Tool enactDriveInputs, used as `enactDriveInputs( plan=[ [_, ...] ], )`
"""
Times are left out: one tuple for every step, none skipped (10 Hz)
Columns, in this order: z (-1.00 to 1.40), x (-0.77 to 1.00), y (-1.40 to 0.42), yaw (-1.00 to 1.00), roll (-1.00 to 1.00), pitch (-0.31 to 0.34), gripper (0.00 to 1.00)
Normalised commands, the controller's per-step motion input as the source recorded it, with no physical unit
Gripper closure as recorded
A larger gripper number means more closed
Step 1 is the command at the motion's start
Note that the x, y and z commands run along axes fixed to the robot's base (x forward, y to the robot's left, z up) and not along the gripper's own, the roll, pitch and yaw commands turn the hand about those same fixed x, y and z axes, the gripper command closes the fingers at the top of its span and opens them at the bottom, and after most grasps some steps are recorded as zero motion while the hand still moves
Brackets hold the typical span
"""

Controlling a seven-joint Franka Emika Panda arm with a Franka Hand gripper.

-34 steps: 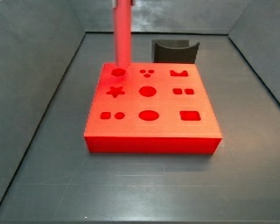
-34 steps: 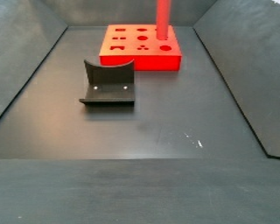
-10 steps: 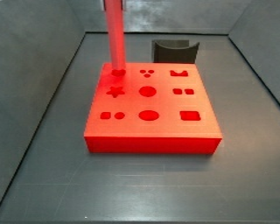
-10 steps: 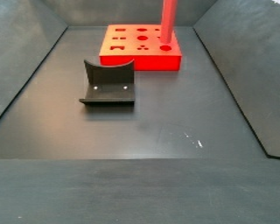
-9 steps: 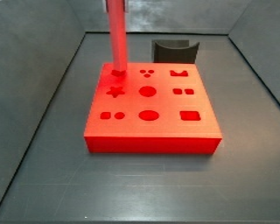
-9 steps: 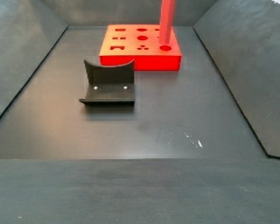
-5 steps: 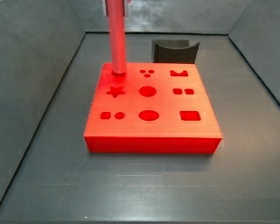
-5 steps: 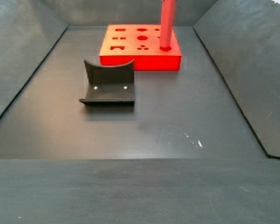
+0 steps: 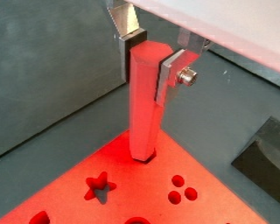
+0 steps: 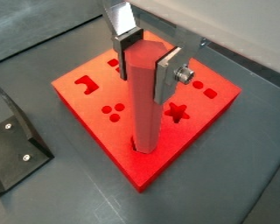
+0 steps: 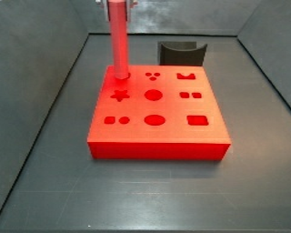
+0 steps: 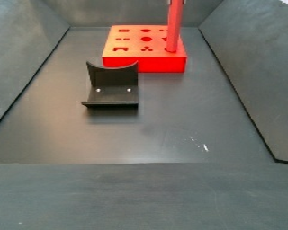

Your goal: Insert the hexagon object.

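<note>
- Two flat silver gripper fingers [image 9: 175, 74] with dark pads are clamping the top of a long, smooth red hexagon rod [image 9: 143, 105]; the gripper [image 10: 147, 59] is hanging directly above the block in both wrist views.
- Standing upright, the hexagon rod [image 10: 146, 101] is being held with its lower end just over a hole at one corner of a wide, flat red block with shaped holes [image 10: 209, 96].
- Star, circle and square openings are showing in the block's top in a side view [image 11: 173, 116], where the rod [image 11: 117, 41] is rising above the far left corner.
- Lying on the dark grey floor in a side view, a dark L-shaped fixture [image 12: 112, 85] is resting nearer the camera, well apart from the red block [image 12: 144, 52] and the rod [image 12: 175, 25] behind it.
</note>
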Motion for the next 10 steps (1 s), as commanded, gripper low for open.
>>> enactDriveInputs(
  plan=[
    [-0.21,0.32,0.01,0.19,0.09,0.0,1.0],
    [-0.22,0.48,0.0,0.2,0.1,0.0,1.0],
    [-0.22,0.38,0.0,0.17,0.08,0.0,1.0],
    [-0.18,0.04,0.0,0.04,0.05,-0.003,1.0],
    [-0.25,0.0,0.0,0.0,0.1,-0.039,1.0],
    [-0.46,-0.04,0.0,0.0,0.13,-0.06,1.0],
    [-0.62,0.0,0.0,-0.02,0.13,-0.069,1.0],
    [-0.66,0.0,-0.03,-0.01,0.08,-0.141,1.0],
    [-0.65,0.0,-0.01,0.0,0.05,-0.163,1.0],
    [-0.68,0.0,0.0,0.0,0.07,-0.16,1.0]
  ],
)
